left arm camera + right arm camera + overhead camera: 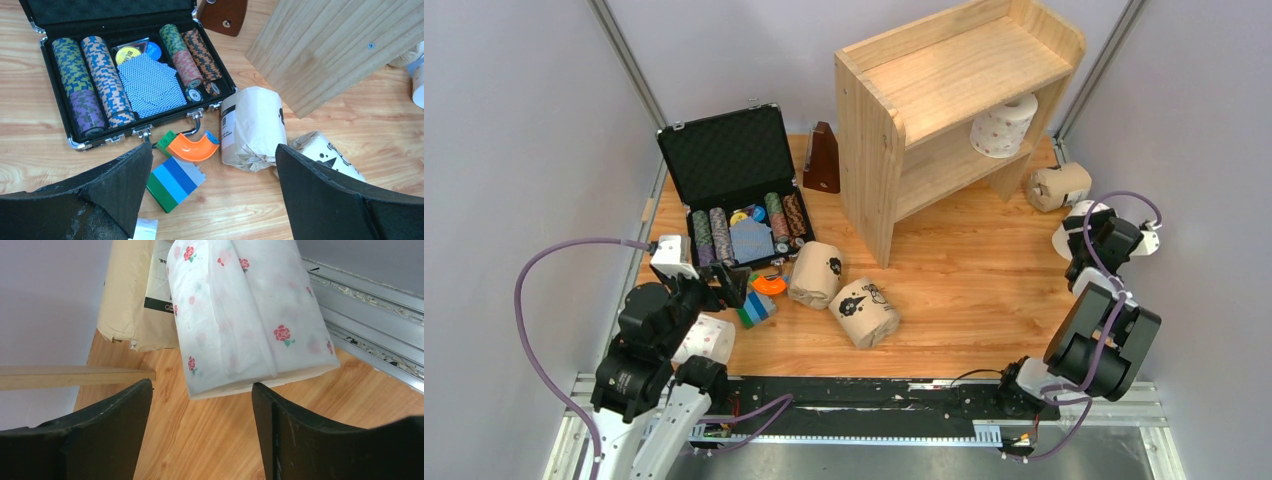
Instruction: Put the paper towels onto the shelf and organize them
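Right gripper [202, 390]: the jaws are spread wide, with no grip made. 1 white cylindrical paper towel roll printed with small red roses [250, 315] stands tilted directly ahead of the gap, its lower edge level with the fingertips [135, 395]. Whether either finger touches it cannot be told. 1 tan kraft-wrapped roll [135, 300] lies just behind it, near the wall.

Left gripper [214, 150]: the jaws are fully apart and hold nothing. It hangs above the wooden table [964, 290], near a stack of blue, white and green plastic bricks [175, 182] and an orange curved plastic piece [192, 147]. The black foam-lined case of striped poker chips [60, 125] lies open beyond them.

Light pine 2-tier shelf [964, 75]: 1 white dotted roll [1002, 125] stands upright on the lower tier. The top tier is bare.

Other rolls: 2 tan rolls with black cartoon prints [815, 275] [864, 312] lie side by side at the table centre. 1 white roll [709, 338] rests beside the left arm.
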You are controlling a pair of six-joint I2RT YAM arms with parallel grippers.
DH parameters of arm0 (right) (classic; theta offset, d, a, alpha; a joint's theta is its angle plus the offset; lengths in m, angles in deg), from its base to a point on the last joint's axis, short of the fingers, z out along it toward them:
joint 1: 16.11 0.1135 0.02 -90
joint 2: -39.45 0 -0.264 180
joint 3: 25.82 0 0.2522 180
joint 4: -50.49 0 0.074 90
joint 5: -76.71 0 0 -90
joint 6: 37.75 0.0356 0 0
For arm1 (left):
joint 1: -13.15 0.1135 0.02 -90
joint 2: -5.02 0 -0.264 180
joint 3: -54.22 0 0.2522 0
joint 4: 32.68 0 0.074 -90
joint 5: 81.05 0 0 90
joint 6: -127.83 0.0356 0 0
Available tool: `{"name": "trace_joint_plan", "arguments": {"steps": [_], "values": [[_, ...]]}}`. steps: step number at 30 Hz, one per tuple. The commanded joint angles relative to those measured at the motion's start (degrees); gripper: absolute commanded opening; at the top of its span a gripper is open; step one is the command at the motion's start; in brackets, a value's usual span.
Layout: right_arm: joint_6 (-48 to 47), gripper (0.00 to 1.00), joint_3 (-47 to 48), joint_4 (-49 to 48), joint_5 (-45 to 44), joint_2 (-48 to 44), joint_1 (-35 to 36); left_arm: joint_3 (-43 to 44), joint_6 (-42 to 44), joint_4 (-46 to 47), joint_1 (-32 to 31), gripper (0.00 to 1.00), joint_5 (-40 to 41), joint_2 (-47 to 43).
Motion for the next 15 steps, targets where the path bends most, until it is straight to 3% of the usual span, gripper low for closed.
{"name": "trace_joint_plan", "arguments": {"steps": [1,10,15], "values": [[1.7,0.73,2.5,-4.7,0.2,2.4,-0.2,0.2,0.7,1.8,-0.3,1.0,-0.5,1.0],[4.0,0.7,1.7,-7.7,-0.3,6.4,-0.2,0.2,0.7,1.8,-0.3,1.0,-0.8,1.7],[3.5,0.57,1.9,-8.7,-0.3,6.9,-0.2,0.1,0.8,1.9,-0.3,1.0,-1.3,2.1]]}}
